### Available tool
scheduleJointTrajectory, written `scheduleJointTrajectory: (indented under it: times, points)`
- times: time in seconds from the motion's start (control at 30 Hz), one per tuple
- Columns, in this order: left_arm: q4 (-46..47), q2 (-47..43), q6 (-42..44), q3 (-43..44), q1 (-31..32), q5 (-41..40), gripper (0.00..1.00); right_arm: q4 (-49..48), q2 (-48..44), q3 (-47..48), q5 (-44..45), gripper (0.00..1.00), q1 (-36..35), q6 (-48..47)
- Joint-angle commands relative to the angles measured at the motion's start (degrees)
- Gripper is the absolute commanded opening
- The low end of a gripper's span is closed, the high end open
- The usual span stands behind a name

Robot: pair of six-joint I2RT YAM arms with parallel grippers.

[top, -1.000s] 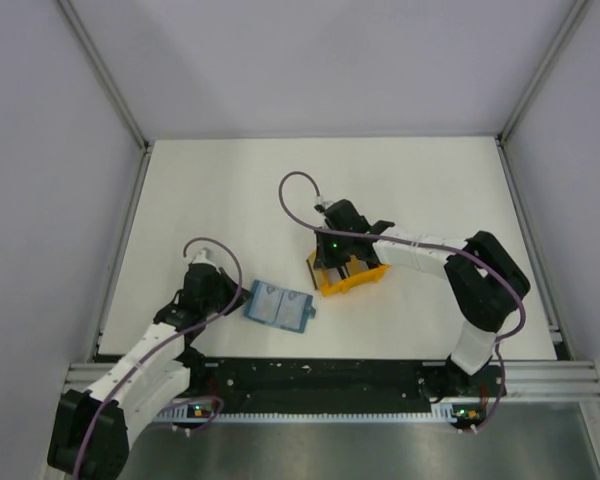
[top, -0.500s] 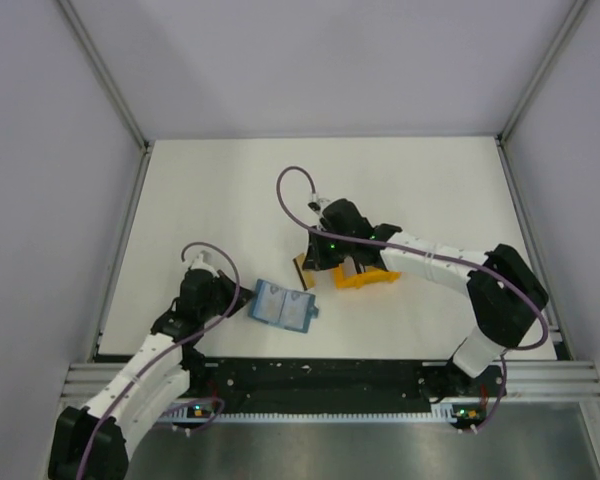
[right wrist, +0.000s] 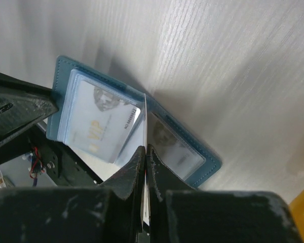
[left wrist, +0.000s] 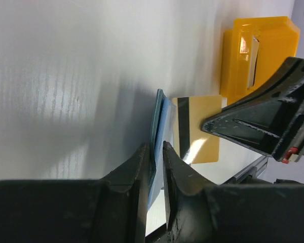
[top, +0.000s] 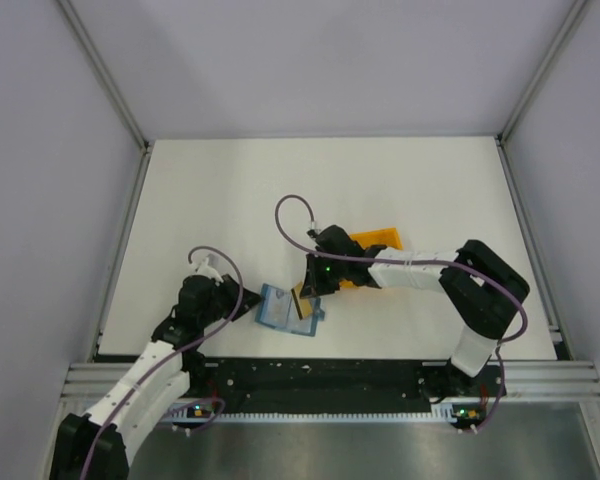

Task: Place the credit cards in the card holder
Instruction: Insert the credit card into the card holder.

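Right claw (right wrist: 144, 150) pinches card (left wrist: 197, 129) over open card holder (top: 283, 308), by surface (top: 230, 200) near edge. Left claw (left wrist: 156, 152) grips holder side. Next, I think: slide card into pocket (right wrist: 172, 147).

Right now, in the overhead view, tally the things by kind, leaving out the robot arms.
card holder, teal-blue: 1
rack, orange: 1
credit card, held on edge over the holder: 1
Total: 3
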State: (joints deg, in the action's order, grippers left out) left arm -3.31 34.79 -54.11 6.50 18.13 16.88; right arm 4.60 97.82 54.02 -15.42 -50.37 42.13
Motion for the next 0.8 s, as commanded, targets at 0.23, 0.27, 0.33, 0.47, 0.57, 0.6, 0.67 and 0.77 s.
scheduleJointTrajectory:
  times: [0.23, 0.27, 0.33, 0.47, 0.57, 0.6, 0.67, 0.77]
  points:
    - [8.1, 4.5, 6.4, 0.7, -0.1, 10.2, 0.19, -4.2, 2.6, -0.1, -1.5, 0.0, 0.1, 1.2]
    - [7.7, 4.7, 6.6, 0.9, -0.1, 10.2, 0.19, -4.2, 2.6, 0.0, -1.5, 0.0, 0.0, 1.1]
    - [7.9, 4.8, 6.8, 1.0, -0.1, 10.2, 0.13, -4.2, 2.6, 0.0, -1.4, 0.0, 0.0, 1.0]
    - [9.8, 4.9, 6.6, 1.1, -0.1, 11.3, 0.03, -4.1, 2.9, 0.5, -1.3, 0.0, 0.1, 0.6]
    - [11.3, 5.6, 6.7, 1.5, -0.1, 13.3, 0.02, -3.8, 3.4, 0.7, -1.4, 0.0, 0.1, 0.4]
    - [11.8, 5.6, 6.8, 1.5, -0.1, 13.8, 0.03, -3.8, 3.7, 0.9, -1.4, 0.0, 0.1, 0.4]
    - [12.5, 5.5, 6.9, 1.7, -0.1, 14.3, 0.04, -3.8, 3.9, 1.1, -1.5, 0.0, 0.2, 0.2]
    - [13.2, 5.5, 6.9, 1.6, -0.1, 14.8, 0.06, -3.7, 4.0, 1.1, -1.6, 0.0, 0.2, 0.2]
